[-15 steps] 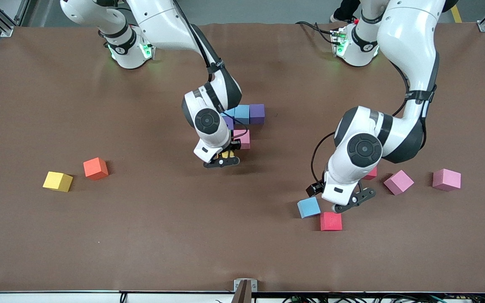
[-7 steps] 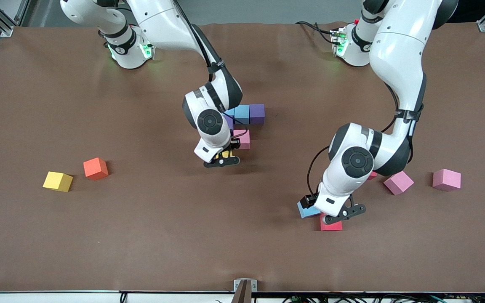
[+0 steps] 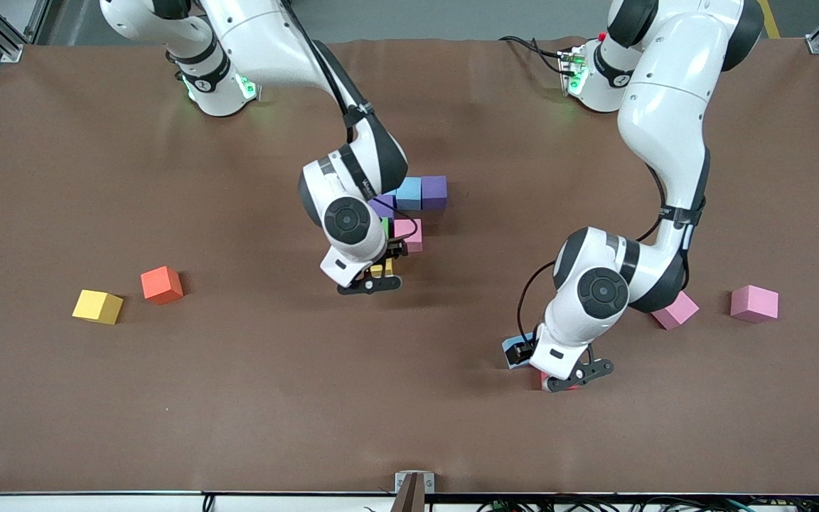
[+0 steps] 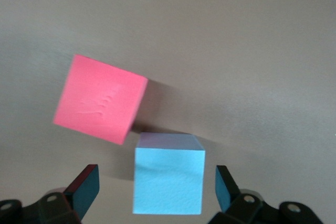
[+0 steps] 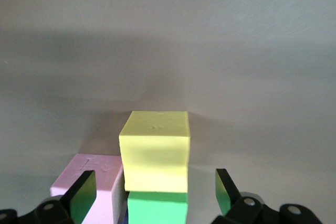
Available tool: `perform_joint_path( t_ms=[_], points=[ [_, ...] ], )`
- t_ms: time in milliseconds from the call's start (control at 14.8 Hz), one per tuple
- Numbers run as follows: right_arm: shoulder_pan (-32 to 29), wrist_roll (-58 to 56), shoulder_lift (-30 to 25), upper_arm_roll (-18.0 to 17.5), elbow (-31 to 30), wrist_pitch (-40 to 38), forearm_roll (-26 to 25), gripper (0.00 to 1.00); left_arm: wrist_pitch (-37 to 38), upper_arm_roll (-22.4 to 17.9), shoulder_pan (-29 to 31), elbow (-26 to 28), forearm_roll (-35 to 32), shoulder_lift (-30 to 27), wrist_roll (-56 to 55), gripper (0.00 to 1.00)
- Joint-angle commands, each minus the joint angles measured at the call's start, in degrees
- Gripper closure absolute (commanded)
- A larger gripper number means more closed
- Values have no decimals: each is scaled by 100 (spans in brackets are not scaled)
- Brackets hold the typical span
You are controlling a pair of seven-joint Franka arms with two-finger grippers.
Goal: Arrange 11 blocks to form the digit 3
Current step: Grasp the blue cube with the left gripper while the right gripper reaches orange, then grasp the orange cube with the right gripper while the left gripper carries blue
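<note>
Near the table's middle, touching blocks form a figure: a light blue block (image 3: 408, 192) beside a purple block (image 3: 434, 192), another purple block (image 3: 382, 208) partly hidden, a pink block (image 3: 408, 233), a green block (image 5: 157, 205) and a yellow block (image 5: 155, 150). My right gripper (image 3: 370, 284) stands open above the yellow block, fingers clear of it. My left gripper (image 4: 157, 192) is open just above a loose light blue block (image 4: 168, 181), which shows between its fingers with gaps on both sides. A red block (image 4: 100, 98) lies beside it.
A second yellow block (image 3: 98, 306) and an orange block (image 3: 161, 284) lie toward the right arm's end. Two paler mauve-pink cubes (image 3: 675, 311) (image 3: 753, 303) sit toward the left arm's end. The left arm's elbow covers the table beside the nearer mauve cube.
My right gripper has opened and let go of the yellow block. My left gripper has moved from beside the loose light blue and red blocks to over them.
</note>
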State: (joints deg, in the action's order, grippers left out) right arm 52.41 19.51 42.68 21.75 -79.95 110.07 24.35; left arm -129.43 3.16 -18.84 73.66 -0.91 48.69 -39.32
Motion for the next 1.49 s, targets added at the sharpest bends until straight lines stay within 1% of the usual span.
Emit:
perform_joint_path(
  t_ms=[0, 68, 203, 405, 473, 540, 675, 743, 810, 945, 1080, 1148, 1215, 1418],
  points=[
    [-362, 44, 4, -75, 287, -328, -62, 0, -134, 36, 3, -220, 266, 236, 100, 3],
    [-511, 26, -92, -92, 287, -442, -70, 0, -161, 36, -6, -220, 267, 281, 100, 3],
    [-923, -297, -233, -110, 287, -994, -70, 0, -249, 18, -32, -220, 267, 368, 109, 5],
    [-1722, -1498, -418, -84, 156, -1251, -123, 0, -320, 18, -41, -203, 258, 448, 109, 6],
    [-1995, -2016, -479, -75, 25, -1225, -149, 0, -320, 18, -41, -203, 258, 474, 91, 10],
    [-2241, -2413, -506, -66, -63, -1190, -236, 0, -320, 18, -41, -194, 258, 492, 74, 23],
    [-2655, -2995, -576, -66, -195, -1015, -797, 0, -320, 27, -41, -168, 267, 474, -58, 58],
    [-2839, -3267, -707, -66, -440, -788, -1026, 0, -311, 36, -50, -124, 267, 422, -259, 74],
    [-3050, -3722, -839, -75, -808, -429, -1107, 0, -276, 44, -67, -124, 258, 361, -522, 82],
    [-3411, -4628, -1173, -75, -1598, 275, -1107, 0, -23, 36, -233, -45, 258, 176, -1197, 91],
    [-3640, -5148, -1419, -92, -2232, 698, -1107, 0, 556, 36, -278, -44, 214, -43, -1997, 94],
    [-3693, -5316, -1507, -92, -2435, 813, -1107, 0, 794, 36, -304, -36, 205, -157, -2323, 95],
    [-3746, -5535, -1578, -92, -2638, 953, -1107, 0, 997, 36, -366, -36, 205, -237, -2726, 91],
    [-3887, -6037, -1876, -92, -3384, 1611, -1107, 0, 1192, 9, -778, 8, 144, -317, -4491, 92]
  ],
)
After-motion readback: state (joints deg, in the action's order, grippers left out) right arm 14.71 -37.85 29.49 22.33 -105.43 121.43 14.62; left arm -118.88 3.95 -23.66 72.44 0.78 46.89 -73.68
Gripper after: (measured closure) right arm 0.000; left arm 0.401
